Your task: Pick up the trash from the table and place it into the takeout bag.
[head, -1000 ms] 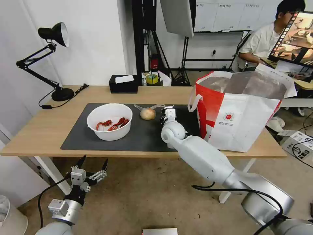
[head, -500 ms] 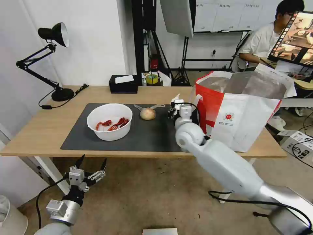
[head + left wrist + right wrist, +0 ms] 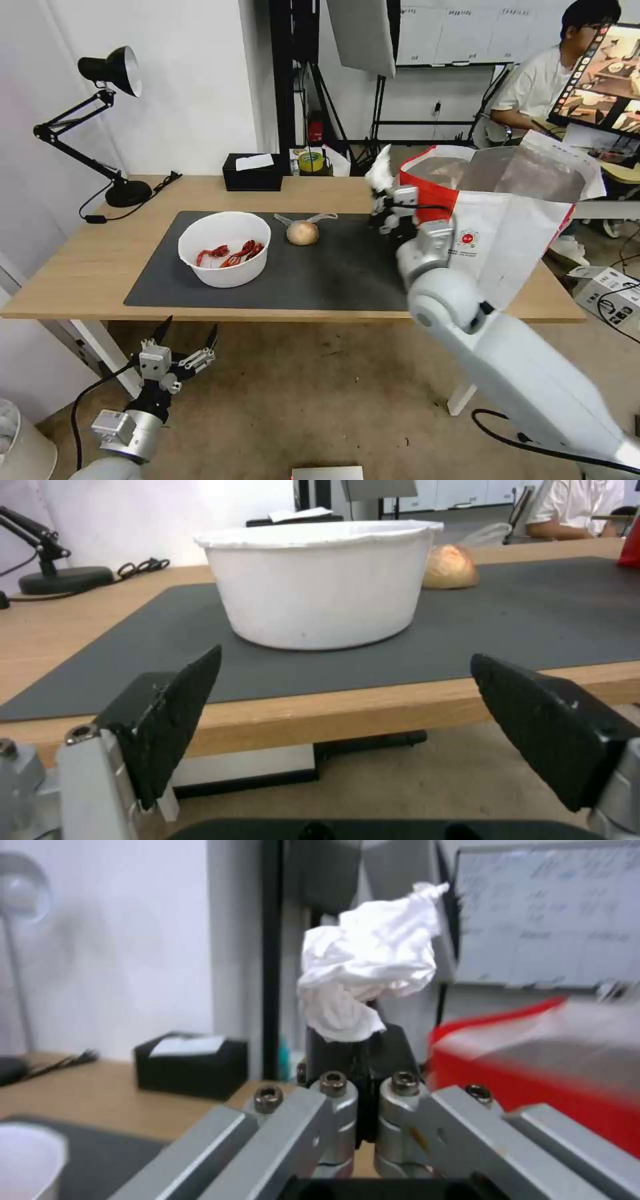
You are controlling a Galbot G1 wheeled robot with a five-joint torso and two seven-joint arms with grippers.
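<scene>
1. The right tool [image 3: 385, 193] is clamped on the crumpled tissue [image 3: 367, 985], raised above the table [image 3: 80, 267].
2. The takeout bag [image 3: 507, 247] stands just beside it.
3. The left tool [image 3: 347, 730] hangs below the table edge, fingers apart, facing the white bowl [image 3: 320, 580].

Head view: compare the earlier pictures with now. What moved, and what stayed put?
The right gripper, shut on the tissue, rose from the mat toward the bag. The bowl, bagged ball and low, open left gripper stayed put.
</scene>
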